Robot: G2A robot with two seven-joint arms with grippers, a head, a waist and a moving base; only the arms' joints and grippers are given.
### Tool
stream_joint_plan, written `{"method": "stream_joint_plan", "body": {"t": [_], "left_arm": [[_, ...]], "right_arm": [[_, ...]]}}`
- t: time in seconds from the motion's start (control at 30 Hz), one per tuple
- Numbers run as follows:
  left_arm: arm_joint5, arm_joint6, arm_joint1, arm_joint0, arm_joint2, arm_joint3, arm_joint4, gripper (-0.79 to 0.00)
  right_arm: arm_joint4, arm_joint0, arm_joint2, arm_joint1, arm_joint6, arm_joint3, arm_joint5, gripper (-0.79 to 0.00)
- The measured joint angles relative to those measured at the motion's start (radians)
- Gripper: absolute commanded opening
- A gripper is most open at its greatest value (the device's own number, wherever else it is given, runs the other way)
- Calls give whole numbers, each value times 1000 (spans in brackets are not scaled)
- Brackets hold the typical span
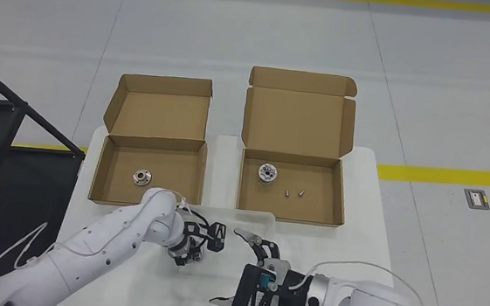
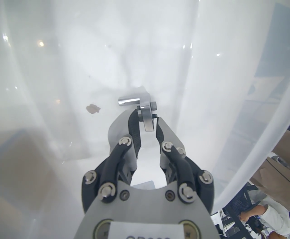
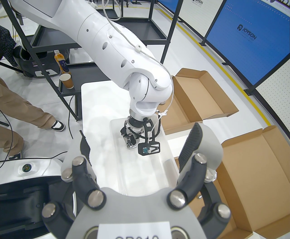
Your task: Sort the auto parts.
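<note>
Right gripper [image 3: 140,131] is closest to its wrist cam. Its two fingers stand wide apart w/ nothing btw them, and it hangs over one end of the translucent plastic bin [image 3: 136,174]. At the other end of that bin the left gripper [image 2: 147,115] points down inside.

From its own cam I see the black pads closing around a metal bracket [image 2: 129,100], a shiny part w/ a short cylinder and a flat plate. I see the plate edge-on, so I cannot make out its full shape. Whether the bracket touches the bin floor I cannot tell, as the milky walls blur everything. One small brownish speck [image 2: 93,109] sits near it, too small to identify.

From the top cam, the left cardboard box [image 1: 173,173] holds a round flange [image 1: 141,176]. The right cardboard box [image 1: 310,207] holds a round disc part [image 1: 267,172], a small bolt [image 1: 286,192] and a second bolt [image 1: 299,192] just beside it. Both boxes stand open on the white table [image 1: 360,242], beyond the bin. The right arm is cut off at the frame edge there.
</note>
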Motion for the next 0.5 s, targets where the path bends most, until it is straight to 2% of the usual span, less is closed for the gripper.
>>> {"method": "stream_joint_plan", "body": {"t": [0.07, 0.3, 0.5], "left_arm": [[-2, 0, -3, 2, -3, 5, 3, -785], [-23, 22, -3, -5, -25, 17, 3, -785], [-48, 47, 20, -12, -65, -2, -23, -785]], "right_arm": [[0, 0, 0, 0, 0, 0, 0, 0], [0, 0, 0, 0, 0, 0, 0, 0], [0, 0, 0, 0, 0, 0, 0, 0]]}}
